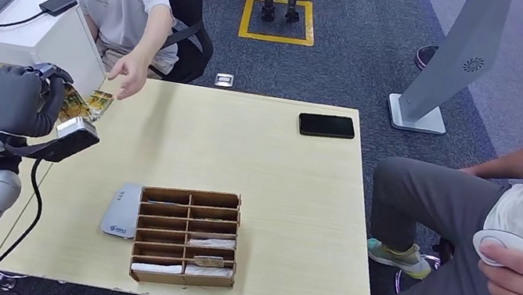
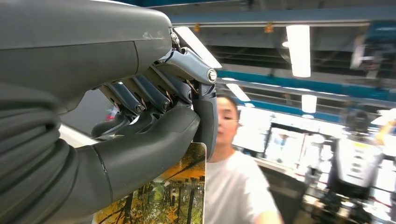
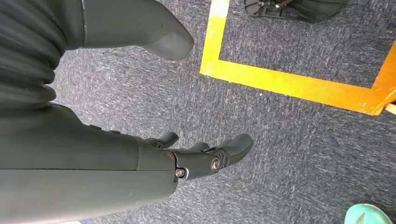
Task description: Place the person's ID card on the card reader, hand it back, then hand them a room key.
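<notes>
So your left hand (image 1: 16, 99) is up at the left edge of the head view, thumb and fingers pinched on a card printed with a yellow-and-green forest picture (image 1: 75, 104) — the left wrist view shows that card (image 2: 170, 196) clamped under the thumb. The person's hand (image 1: 127, 77) in the upper left of the frame is right at the card's far end; a second similar card (image 1: 100, 102) sits at their fingertips, and I can't tell which hand holds that one. Lower centre on the pale wooden table (image 1: 297, 201) you've got the flat grey card reader (image 1: 121, 210) touching the brown slotted cardboard key tray (image 1: 187, 236). Right hand (image 3: 205, 156) hangs over grey carpet, fingers apart, holding nothing
</notes>
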Controlling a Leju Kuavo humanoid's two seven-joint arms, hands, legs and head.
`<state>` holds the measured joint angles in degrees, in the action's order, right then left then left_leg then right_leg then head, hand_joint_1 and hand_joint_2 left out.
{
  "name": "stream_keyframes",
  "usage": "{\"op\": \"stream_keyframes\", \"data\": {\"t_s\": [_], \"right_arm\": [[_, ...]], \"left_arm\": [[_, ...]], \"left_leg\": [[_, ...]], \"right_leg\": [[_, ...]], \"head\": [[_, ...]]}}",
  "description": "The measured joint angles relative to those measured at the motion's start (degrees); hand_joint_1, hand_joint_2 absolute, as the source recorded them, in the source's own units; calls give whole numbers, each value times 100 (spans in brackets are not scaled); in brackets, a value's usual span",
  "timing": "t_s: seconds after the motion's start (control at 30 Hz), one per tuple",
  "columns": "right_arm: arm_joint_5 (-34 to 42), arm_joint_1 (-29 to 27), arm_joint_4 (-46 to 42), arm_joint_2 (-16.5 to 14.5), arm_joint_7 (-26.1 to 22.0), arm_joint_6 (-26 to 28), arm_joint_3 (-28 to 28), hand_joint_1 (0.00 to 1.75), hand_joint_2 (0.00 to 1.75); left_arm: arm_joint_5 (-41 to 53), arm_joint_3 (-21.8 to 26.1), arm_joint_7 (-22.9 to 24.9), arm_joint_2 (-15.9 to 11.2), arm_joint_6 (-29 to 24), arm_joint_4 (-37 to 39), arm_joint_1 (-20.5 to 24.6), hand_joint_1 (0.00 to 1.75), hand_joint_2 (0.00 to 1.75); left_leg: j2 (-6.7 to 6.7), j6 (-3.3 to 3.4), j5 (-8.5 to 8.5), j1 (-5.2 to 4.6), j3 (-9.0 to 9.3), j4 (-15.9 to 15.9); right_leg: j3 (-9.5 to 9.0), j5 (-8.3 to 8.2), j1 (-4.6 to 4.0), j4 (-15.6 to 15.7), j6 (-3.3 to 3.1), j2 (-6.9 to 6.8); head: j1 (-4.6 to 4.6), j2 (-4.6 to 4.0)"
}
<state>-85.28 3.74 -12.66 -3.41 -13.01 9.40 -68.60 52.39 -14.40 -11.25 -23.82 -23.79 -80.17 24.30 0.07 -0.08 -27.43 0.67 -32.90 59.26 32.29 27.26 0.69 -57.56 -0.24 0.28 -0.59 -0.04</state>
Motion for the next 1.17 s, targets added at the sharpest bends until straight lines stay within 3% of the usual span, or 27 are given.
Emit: {"op": "stream_keyframes", "data": {"t_s": [0.2, 0.57, 0.6, 0.63, 0.73, 0.77, 1.17], "right_arm": [[-28, 2, 0, 0, 13, -3, 17, 0, 175], [-62, 1, 2, 0, 85, -7, 68, 0, 175], [-62, 1, 2, 0, 84, -7, 74, 0, 175], [-62, 1, 2, 0, 84, -7, 80, 0, 175], [-62, 0, 2, 0, 82, -7, 92, 0, 175], [-62, 0, 2, 0, 81, -7, 96, 0, 175], [-59, 0, 2, 0, 84, -15, 121, 0, 175]], "left_arm": [[-60, 105, -27, 96, -113, 473, 155, 175, 175], [5, 114, -44, 188, -142, 675, 153, 171, 175], [5, 114, -44, 192, -141, 686, 153, 165, 175], [5, 114, -44, 194, -140, 695, 153, 133, 175], [7, 114, -44, 196, -139, 719, 152, 11, 175], [7, 114, -44, 196, -140, 722, 151, 0, 175], [4, 181, -44, 193, -252, 728, 119, 0, 175]], "left_leg": [[0, 0, 0, 0, -1, 0], [-1, 0, 0, 0, -2, 0], [-1, 0, 0, 0, -2, 0], [-1, 0, 0, 0, -2, 0], [0, 0, 0, 0, -2, 0], [-1, 0, 0, 0, -2, 0], [-1, 0, 0, 0, -4, 0]], "right_leg": [[0, 0, 0, 0, 0, 0], [0, 0, 0, 0, 0, -1], [0, 0, 0, 0, 0, -1], [0, 0, 0, 0, 0, -1], [0, 0, 0, 0, 0, 0], [0, 0, 0, 0, 0, -1], [0, 0, 0, 0, 0, -1]], "head": [[-1, 0], [1, 0], [1, 0], [1, 0], [0, 0], [0, 0], [0, 0]]}}
